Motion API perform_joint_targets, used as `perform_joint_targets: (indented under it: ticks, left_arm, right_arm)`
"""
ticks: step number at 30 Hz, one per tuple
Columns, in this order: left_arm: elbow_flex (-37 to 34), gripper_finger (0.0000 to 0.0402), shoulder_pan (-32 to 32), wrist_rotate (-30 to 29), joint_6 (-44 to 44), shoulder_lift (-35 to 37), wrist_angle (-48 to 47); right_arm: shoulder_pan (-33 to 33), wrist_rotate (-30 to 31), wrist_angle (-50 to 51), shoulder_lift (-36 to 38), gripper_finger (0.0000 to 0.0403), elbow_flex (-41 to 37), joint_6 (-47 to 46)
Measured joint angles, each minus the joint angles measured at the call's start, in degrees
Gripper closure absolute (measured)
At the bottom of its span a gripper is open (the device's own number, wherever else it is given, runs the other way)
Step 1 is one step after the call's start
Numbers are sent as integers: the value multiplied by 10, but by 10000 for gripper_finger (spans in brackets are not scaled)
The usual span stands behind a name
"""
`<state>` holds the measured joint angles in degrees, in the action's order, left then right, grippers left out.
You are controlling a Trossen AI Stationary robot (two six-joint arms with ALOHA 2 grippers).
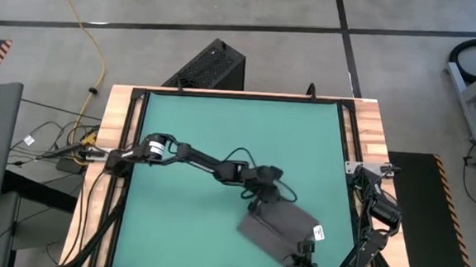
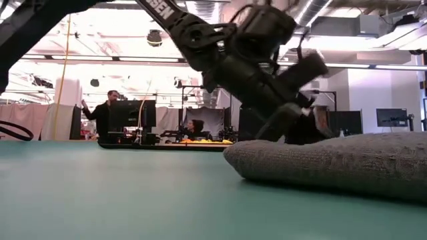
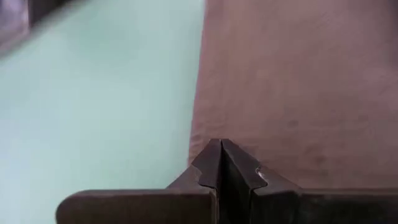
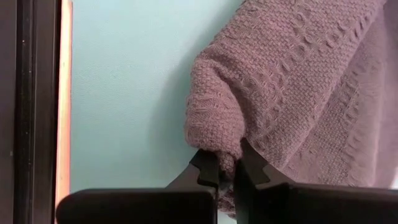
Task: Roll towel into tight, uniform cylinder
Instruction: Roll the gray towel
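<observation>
1. Towel (image 1: 280,227), dark grey, lies flat on the green mat (image 1: 221,141) near the mat's front right corner, its small white tag (image 1: 320,233) at the edge toward the right arm.
2. Only the high view shows the whole layout: the left arm reaches from the mat's left side across to the towel's far edge, and the right arm comes in at the mat's front right corner.
3. Only the low view shows the towel's thickness: a low rounded hump on the mat, with the left gripper (image 2: 293,117) slanting down just behind it and a person (image 2: 105,113) standing in the room beyond.
4. The left wrist view shows the left gripper's fingers (image 3: 211,165) pressed together, tips at the towel's edge where cloth meets mat; no cloth shows between them.
5. The right wrist view shows the right gripper (image 4: 227,168) pinching a bunched corner of the towel, the cloth squeezed between its two fingers, with the rest spreading away over the mat.
</observation>
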<state>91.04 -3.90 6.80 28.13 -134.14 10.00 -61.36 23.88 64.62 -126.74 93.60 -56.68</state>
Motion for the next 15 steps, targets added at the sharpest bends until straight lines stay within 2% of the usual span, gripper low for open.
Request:
perform_joint_targets:
  ticks: [3,6,10,15]
  left_arm:
    - [11,401,12,-7,-34,-1,-65]
    - [9,401,18,16,-74,3,-107]
    - [10,401,15,26,-100,8,-152]
    - [9,401,4,24,-108,8,-165]
  right_arm:
    - [-1,0,-1,0,375,0,-1]
    - [-3,5,0,0,375,0,-8]
    - [-6,26,27,0,375,0,-114]
    - [-16,37,24,0,375,-1,-201]
